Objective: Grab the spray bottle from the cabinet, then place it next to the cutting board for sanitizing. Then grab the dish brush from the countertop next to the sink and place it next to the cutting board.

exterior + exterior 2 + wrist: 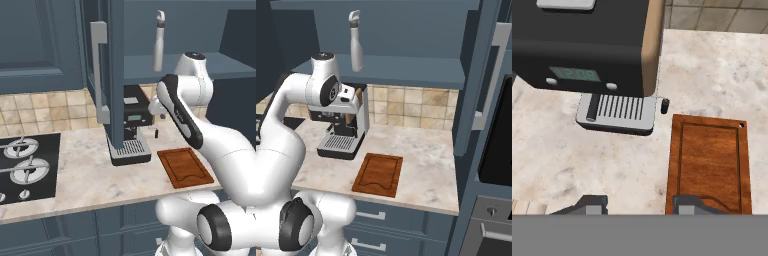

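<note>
The spray bottle [158, 45] [356, 42] stands upright on the shelf of the open cabinet [200, 65] [406, 70]. My gripper [159, 114] [639, 202] hangs below that shelf, in front of the coffee machine, pointing down at the countertop [90, 175] [572, 155]. Its fingers are apart with nothing between them, so it is open. The cutting board [185, 167] [378, 175] [709, 165] lies flat on the counter, right of the coffee machine. The dish brush and the sink are out of view.
A black coffee machine [132, 125] [341, 130] [587, 45] stands under the cabinet. The open cabinet door [112, 75] [476, 75] with its bar handle juts out over the counter. A hob [25, 165] lies at the left and an oven [496, 150] at the right.
</note>
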Tool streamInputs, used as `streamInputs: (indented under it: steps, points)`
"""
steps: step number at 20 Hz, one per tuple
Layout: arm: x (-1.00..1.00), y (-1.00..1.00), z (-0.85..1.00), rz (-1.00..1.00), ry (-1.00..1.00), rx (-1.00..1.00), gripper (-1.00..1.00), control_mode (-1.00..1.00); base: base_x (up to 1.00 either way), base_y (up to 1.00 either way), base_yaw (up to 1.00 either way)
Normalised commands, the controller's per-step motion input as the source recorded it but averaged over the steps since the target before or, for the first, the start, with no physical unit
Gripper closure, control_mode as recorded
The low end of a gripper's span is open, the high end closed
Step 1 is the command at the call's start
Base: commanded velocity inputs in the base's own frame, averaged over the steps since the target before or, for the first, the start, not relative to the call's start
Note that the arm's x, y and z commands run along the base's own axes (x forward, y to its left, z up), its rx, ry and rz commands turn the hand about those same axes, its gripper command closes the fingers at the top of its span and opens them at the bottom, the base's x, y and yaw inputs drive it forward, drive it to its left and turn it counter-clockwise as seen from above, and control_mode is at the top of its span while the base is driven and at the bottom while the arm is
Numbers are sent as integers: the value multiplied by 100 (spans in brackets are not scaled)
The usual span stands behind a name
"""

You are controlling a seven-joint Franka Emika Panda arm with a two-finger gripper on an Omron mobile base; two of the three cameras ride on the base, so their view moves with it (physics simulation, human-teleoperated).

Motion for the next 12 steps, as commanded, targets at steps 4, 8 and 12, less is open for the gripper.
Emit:
streamInputs:
  steps: [4,8,12]
  points:
    - [-16,0,0,0,0,0,-100,-100,0,0,0]
    - [-36,-1,0,-1,0,0,-100,-100,0,0,0]
    - [-49,-14,7,-9,-12,0,-100,-100,0,0,0]
